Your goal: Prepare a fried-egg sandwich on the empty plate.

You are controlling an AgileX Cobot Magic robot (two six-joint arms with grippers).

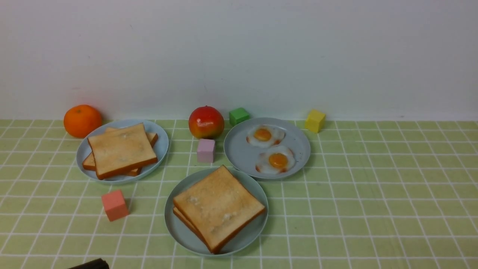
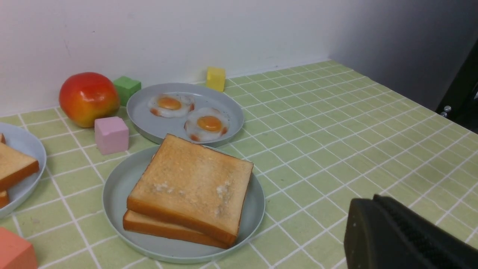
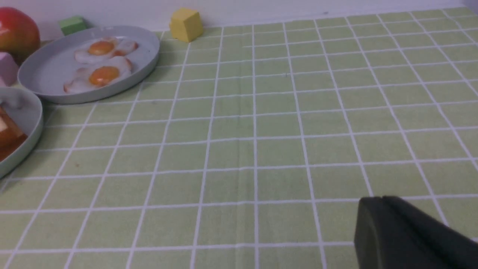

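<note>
Sandwich (image 1: 218, 207) stacked on the teal plate (image 1: 179, 231) at 6 o'clock of centre: 2 toast slices squared up, egg presumably hidden between. 2 spare fried eggs (image 1: 276, 160) left on the grey plate (image 1: 239, 153) at 1 o'clock. Left gripper (image 2: 407, 239) and right gripper (image 3: 410, 235) both clenched, empty, well apart from the stack.

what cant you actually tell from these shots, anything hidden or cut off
- Egg inside the sandwich: no view shows one; the top toast slice covers the gap.
- Left gripper: cut off by the left wrist frame's edge.
- Right gripper: likewise in the right wrist view.
- Teal plate: mostly cropped in the right wrist view.
</note>
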